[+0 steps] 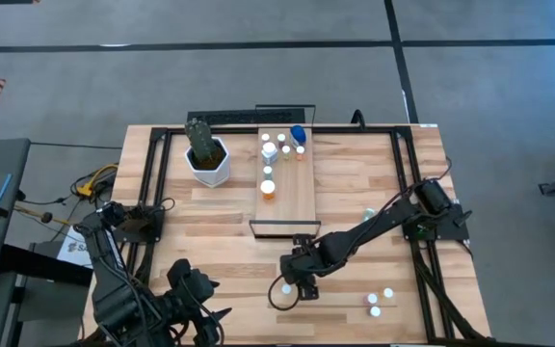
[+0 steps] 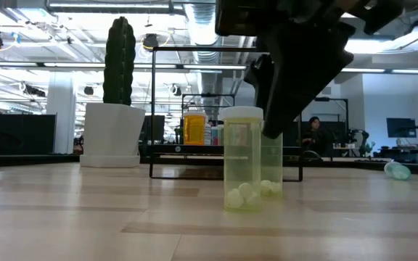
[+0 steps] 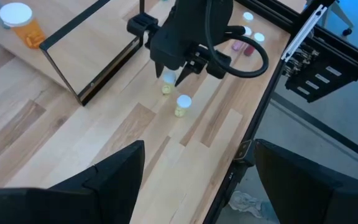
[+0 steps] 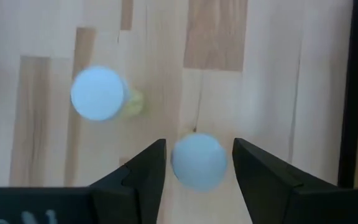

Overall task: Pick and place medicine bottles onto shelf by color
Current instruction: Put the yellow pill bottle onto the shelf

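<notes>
- A white-capped yellow-green bottle is seen between the two spread fingers of the right claw, on the table just in front of the shelf's near end; whether the fingers touch it cannot be told, and no grip is closed on it.
- A second white-capped yellow-green bottle stands upright just beside the first, outside the claw, nearer the table's front edge; pale pills are visible at its bottom in the low view.
- The shelf lies lengthwise in the middle of the table, with an orange bottle on its left side and a group of small white-capped bottles and a blue bottle at its far end.
- Three more white-capped bottles are set near the table's front right corner, well apart from the claw, and a pale green one lies to the right of the shelf.
- A white pot with a cactus is placed left of the shelf.
- The left claw is held spread open over the front left part of the table, with nothing between its fingers.
</notes>
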Motion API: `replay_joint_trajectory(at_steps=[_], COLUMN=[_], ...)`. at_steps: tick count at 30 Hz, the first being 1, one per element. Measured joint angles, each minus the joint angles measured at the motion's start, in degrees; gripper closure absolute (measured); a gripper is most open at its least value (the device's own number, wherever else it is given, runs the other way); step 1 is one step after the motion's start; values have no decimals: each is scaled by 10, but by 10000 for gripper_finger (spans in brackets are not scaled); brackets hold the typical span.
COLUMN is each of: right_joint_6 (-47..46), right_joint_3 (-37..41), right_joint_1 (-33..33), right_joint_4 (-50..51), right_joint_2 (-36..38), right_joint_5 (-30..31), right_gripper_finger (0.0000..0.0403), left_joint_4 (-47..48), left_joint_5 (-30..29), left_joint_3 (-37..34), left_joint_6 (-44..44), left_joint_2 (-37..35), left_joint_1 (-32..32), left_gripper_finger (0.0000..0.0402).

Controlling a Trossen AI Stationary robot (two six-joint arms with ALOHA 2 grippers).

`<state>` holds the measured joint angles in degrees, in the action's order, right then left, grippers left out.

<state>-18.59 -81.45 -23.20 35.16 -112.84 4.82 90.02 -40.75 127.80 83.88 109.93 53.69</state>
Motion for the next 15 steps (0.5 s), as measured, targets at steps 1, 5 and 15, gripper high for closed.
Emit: replay_joint_trajectory(at_steps=[1,5,15], right_joint_6=[0,0,-29], right_joint_3=[0,0,-15], right_joint_1=[0,0,0], right_joint_4=[2,2,14], right_joint_2=[0,0,8], right_joint_5=[0,0,-22], right_gripper_finger=[203,236,286], left_joint_4=[0,0,0], left_joint_5=[0,0,0], left_joint_3=[0,0,0], left_joint_6=[0,0,0], left_joint_2=[0,0,0], left_joint_1=[0,0,0], left_gripper_finger=[116,116,116])
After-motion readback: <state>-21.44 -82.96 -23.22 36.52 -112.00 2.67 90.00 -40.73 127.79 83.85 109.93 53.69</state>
